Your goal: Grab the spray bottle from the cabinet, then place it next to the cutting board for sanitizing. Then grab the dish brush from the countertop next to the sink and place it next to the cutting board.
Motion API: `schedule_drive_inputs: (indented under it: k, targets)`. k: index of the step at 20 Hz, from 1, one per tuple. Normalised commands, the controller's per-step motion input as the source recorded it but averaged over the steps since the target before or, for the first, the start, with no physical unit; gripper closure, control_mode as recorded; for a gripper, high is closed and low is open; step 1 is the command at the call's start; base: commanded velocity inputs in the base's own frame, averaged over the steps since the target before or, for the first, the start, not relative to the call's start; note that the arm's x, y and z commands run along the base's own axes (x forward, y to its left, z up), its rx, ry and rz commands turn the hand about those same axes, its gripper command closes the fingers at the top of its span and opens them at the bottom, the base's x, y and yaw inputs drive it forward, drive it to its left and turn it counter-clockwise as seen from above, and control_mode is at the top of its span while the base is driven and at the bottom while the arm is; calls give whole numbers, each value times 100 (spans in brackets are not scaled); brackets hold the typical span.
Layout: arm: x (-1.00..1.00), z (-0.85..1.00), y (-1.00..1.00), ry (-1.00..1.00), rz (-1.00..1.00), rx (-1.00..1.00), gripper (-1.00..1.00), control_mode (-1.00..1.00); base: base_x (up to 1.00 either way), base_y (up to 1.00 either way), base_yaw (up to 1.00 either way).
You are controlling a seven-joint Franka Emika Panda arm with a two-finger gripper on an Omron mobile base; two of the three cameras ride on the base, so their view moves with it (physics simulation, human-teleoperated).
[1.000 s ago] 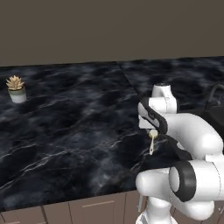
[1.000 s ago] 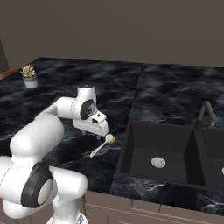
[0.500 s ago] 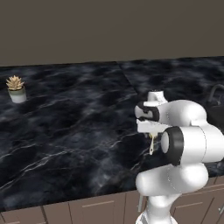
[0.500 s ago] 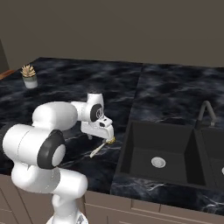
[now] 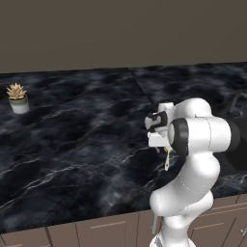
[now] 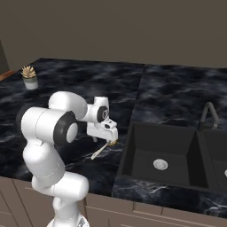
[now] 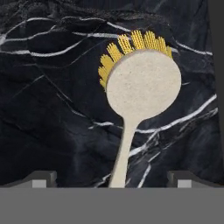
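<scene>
The dish brush (image 7: 142,85) lies flat on the black marble-look countertop (image 7: 43,109), with a cream round head, yellow bristles and a thin tan handle. My gripper (image 7: 113,179) hangs straight above it, open; the handle runs down between the two fingertips (image 7: 43,177) without touching either. In the right base view the gripper (image 6: 106,133) sits over the brush (image 6: 99,150), just left of the sink. From the left base, the brush handle (image 5: 167,161) pokes out below the hand (image 5: 158,137). The spray bottle is out of view.
A black sink (image 6: 164,155) with a faucet (image 6: 208,113) lies right of the brush. A small potted plant (image 5: 18,99) stands far left on the counter (image 5: 72,144). A reddish-brown sliver (image 6: 3,75) at the far left edge is too small to identify.
The arm's elbow and upper links have swung round in front of the cameras. The hand has moved over the brush with its jaws open, and the brush has not moved.
</scene>
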Motion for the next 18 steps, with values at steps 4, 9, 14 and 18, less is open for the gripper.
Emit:
schedule_drive_inputs:
  k: [4, 9, 14, 18]
  targets:
    - [0, -24, -18, 1, -1, 0, -100, -100, 0, 0, 0]
    - [1, -21, -9, 0, -4, 0, -100, -100, 0, 0, 0]
    - [13, -26, 0, 0, -4, 0, -100, -100, 0, 0, 0]
    - [13, -26, -1, 0, -4, 0, -100, -100, 0, 0, 0]
